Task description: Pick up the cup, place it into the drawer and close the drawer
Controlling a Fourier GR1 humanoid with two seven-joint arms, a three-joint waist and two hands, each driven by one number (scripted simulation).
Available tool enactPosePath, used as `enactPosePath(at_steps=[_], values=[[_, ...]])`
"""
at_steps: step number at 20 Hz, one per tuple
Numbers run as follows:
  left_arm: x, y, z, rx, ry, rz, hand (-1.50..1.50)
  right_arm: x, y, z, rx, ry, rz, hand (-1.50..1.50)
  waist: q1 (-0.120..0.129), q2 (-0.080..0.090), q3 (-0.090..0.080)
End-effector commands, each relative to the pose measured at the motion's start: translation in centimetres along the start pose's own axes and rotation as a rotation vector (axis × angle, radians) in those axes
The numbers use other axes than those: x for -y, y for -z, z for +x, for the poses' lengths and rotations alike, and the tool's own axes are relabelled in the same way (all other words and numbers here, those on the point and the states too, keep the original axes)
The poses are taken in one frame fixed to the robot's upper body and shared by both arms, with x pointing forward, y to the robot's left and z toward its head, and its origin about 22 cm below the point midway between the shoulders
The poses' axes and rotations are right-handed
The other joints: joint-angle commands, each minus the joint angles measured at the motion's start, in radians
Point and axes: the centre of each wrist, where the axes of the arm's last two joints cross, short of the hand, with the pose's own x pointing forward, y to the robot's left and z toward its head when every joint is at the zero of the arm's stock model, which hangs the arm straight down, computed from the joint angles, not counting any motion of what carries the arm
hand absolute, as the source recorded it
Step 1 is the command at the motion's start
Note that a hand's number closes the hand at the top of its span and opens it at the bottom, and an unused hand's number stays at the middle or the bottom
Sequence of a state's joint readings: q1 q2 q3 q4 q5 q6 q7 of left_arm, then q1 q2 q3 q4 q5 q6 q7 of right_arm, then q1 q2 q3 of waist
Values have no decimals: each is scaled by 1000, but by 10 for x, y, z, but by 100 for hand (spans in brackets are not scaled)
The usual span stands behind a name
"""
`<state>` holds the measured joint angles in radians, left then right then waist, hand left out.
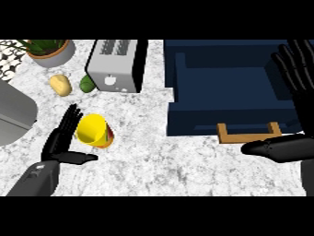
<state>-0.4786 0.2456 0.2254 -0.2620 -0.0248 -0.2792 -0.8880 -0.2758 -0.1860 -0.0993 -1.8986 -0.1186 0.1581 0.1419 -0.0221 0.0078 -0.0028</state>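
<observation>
A yellow cup (94, 131) with an orange-red outside stands upright on the marble counter, its mouth facing up. My left hand (62, 140) stands open just left of the cup, fingers straight and close to its rim, thumb stretched out below it. The navy drawer (186, 99) is open at the upper right, its wooden handle (249, 133) at the front edge. My right hand (299, 120) is open at the right edge, fingers raised over the drawer's right side, thumb pointing left beside the handle.
A silver toaster (116, 66) stands behind the cup. A potato (61, 85) and a green fruit (86, 83) lie left of it. A potted plant (51, 50) sits at the back left. A grey rounded object (3, 110) fills the left edge.
</observation>
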Motion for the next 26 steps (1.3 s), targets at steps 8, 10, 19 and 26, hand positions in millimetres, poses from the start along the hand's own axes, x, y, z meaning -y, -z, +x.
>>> enactPosePath(at_steps=[8,10,19,26], values=[[8,5,-3,93,-30,-28,-150,-1,9,1,-7,8,0,-150,-12,7,-2],[32,-2,-16,63,-17,-27,-150,2,9,5,-5,8,21,-150,-14,7,-2],[42,18,-7,81,-156,-113,-150,10,11,0,-6,-1,21,-150,-16,9,-2],[41,35,7,271,-47,-79,150,12,8,-8,-15,-23,20,-150,-11,8,-1]])
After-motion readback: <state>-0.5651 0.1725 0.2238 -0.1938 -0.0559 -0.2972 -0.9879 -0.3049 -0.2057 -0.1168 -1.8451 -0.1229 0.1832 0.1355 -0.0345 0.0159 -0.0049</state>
